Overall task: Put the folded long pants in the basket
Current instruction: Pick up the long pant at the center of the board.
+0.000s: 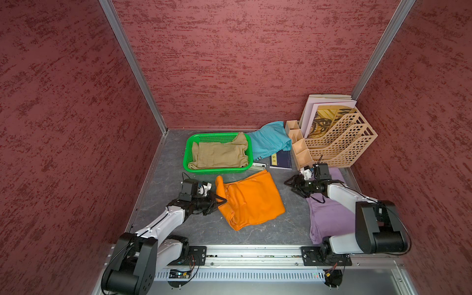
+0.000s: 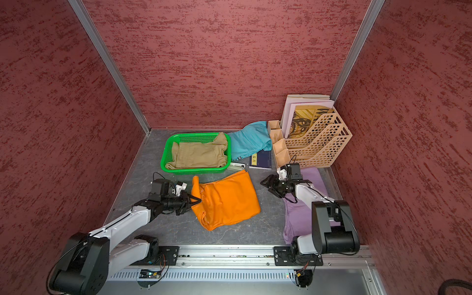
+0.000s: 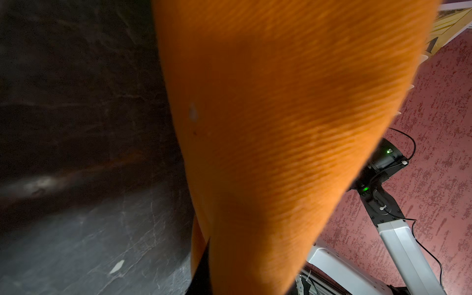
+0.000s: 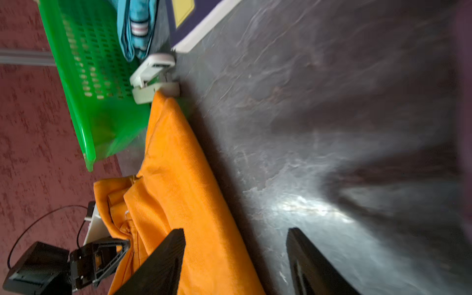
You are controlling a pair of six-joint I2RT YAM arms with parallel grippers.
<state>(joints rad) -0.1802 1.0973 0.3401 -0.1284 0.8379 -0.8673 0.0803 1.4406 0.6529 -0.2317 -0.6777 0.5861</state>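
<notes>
Left hand (image 1: 223, 200) gripping, orange pants (image 1: 255, 204) rumpled

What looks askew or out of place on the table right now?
The khaki pants sit in the basket, but one corner pokes up at its far rim. The teal pants lie rumpled against the file rack, next to a navy notebook. A white stapler lies beside the basket.

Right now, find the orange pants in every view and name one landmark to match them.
Top view: orange pants mid-table, robot side of the green basket.
Top view: orange pants likewise, before the green basket.
Left wrist: orange pants fill the middle, close up; basket absent.
Right wrist: orange pants run through the middle, beside the green basket.
Landmark: the green basket.
</notes>
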